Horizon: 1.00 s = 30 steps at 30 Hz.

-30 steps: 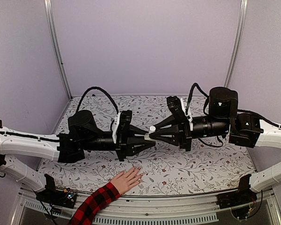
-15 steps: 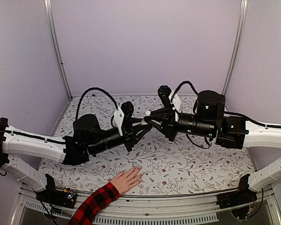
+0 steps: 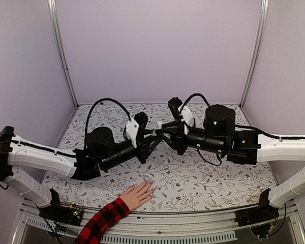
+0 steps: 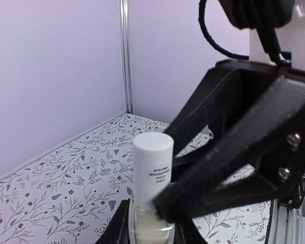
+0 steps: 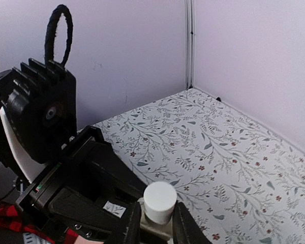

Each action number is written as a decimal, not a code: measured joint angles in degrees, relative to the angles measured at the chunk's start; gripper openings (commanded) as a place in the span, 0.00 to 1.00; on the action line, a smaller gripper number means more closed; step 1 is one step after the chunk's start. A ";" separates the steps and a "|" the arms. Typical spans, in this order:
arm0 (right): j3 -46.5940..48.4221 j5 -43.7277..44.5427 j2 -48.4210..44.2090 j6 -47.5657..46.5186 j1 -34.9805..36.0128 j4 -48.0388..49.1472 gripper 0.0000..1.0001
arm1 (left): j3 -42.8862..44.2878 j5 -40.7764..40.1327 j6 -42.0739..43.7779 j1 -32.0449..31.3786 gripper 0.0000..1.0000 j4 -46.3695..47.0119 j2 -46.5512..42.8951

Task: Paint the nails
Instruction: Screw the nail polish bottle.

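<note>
**Item 1, the nails (image 3: 151, 183).** Tiny pale tips on the fingers of a hand (image 3: 138, 194). The hand lies flat, palm down, on the floral table (image 3: 218, 178), low and centre in my top view, with the fingers pointing up and to the right. A red-and-black plaid sleeve (image 3: 102, 222) runs from the hand to the bottom edge. Both arms are well apart from it, higher in the frame. The nails are too small for me to tell whether they carry any coat.

**Item 2, left gripper (image 3: 151, 137).** It reaches in from the left to the middle of the top view, above the table. In my left wrist view it is clamped on the clear glass body of a small bottle (image 4: 150, 223) at bottom centre, and the bottle stands upright in that view.

**Item 3, white cap (image 4: 152, 161).** It sits on top of the bottle, with a small round printed label on its side.

**Item 4, right gripper (image 3: 164, 130).** It comes in from the right, tip to tip with the left one. In my right wrist view its two fingers (image 5: 132, 223) stand close on either side of the cap, at bottom centre. Whether they press on the cap or stand just free of it, I cannot tell.
</note>
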 measured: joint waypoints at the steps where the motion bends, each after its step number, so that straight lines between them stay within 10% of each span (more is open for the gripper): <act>1: -0.33 -0.02 -0.35 -0.02 0.13 -0.63 0.40 | -0.04 0.20 -0.02 0.07 0.00 0.02 -0.26; 13: -3.85 -1.49 -7.78 -2.56 0.39 -6.47 0.54 | -0.92 7.34 0.04 1.16 0.00 -0.37 -4.35; 30: -1.75 -30.91 -14.71 -15.52 0.44 -14.03 0.46 | 1.84 44.61 1.22 0.96 0.00 -4.35 -1.66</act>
